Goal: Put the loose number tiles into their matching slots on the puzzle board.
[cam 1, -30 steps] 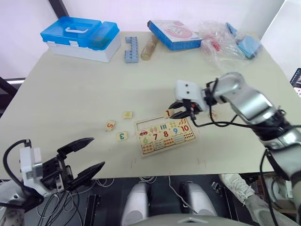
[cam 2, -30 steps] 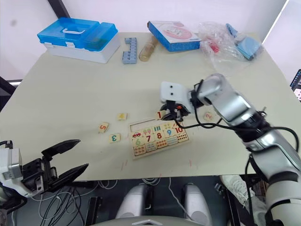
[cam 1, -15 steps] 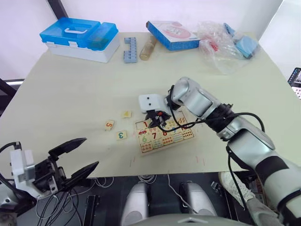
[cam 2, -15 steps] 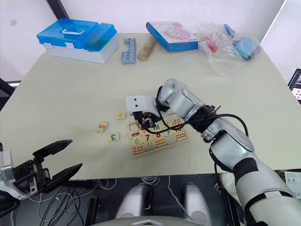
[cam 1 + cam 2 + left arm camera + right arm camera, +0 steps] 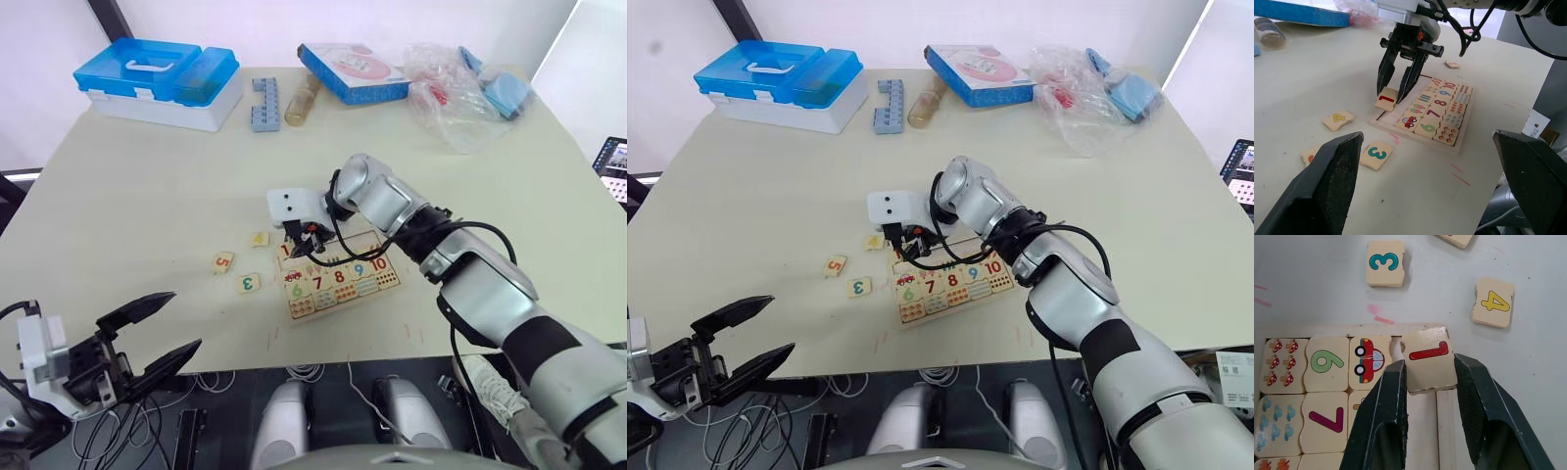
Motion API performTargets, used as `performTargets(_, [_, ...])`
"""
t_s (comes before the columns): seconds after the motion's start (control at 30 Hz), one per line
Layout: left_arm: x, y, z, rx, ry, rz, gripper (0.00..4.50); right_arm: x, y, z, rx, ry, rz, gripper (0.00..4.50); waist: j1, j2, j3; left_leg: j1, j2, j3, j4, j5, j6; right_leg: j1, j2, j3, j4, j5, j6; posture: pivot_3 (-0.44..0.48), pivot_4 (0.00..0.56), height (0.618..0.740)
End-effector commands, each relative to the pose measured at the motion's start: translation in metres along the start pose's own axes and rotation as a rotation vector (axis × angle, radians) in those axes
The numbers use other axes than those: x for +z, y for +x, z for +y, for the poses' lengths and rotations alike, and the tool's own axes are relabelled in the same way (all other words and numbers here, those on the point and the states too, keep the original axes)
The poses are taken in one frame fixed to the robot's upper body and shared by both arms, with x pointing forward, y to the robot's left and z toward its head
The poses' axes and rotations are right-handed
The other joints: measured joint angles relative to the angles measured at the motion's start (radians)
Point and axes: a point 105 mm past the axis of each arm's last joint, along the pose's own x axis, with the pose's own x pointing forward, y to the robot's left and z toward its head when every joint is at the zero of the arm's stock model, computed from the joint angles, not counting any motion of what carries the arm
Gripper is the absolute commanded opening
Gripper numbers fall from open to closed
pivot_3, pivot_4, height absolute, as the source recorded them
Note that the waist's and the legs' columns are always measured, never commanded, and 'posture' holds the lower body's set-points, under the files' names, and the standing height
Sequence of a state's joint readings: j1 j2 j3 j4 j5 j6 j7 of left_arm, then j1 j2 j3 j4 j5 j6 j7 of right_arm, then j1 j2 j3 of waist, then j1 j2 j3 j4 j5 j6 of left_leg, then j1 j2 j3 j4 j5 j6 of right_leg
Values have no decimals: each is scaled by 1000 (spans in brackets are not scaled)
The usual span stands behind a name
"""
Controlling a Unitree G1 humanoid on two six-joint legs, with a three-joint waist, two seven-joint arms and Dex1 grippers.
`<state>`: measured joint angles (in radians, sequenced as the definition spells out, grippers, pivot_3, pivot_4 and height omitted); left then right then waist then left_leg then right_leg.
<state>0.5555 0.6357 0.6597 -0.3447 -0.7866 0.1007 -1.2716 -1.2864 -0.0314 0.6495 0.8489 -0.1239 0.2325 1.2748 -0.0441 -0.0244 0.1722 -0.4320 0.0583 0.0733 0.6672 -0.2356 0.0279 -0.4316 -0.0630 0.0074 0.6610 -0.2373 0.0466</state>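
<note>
Right gripper (image 5: 1429,377) pinches tile 1 (image 5: 1428,358) over puzzle board (image 5: 1382,122) corner slot

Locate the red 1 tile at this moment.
The red 1 tile sits between the right hand's fingers, over the puzzle board's corner nearest the 4 tile.

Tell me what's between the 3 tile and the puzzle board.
Nothing: in the left wrist view, bare tabletop with a faint pink mark separates the 3 tile from the puzzle board, while the right pincer grips the 1 tile.
</note>
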Motion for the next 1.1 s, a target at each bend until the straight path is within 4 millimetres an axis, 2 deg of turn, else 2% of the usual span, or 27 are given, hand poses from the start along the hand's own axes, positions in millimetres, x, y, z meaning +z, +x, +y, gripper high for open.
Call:
performTargets(0.03, [8,-3,-1,8,40,-7,4500,13,-7,-8,-29,-53,-15,850,0,0,0,0,0,0,0,0,0,0,0,0,0,0,0,0,150,740])
performTargets(1.1, [5,-8,-8,30,30,-5,4500,7,7,0,46,-53,26,850,-1,0,0,0,0,0,0,0,0,-1,0,0,0,0,-1,0,150,740])
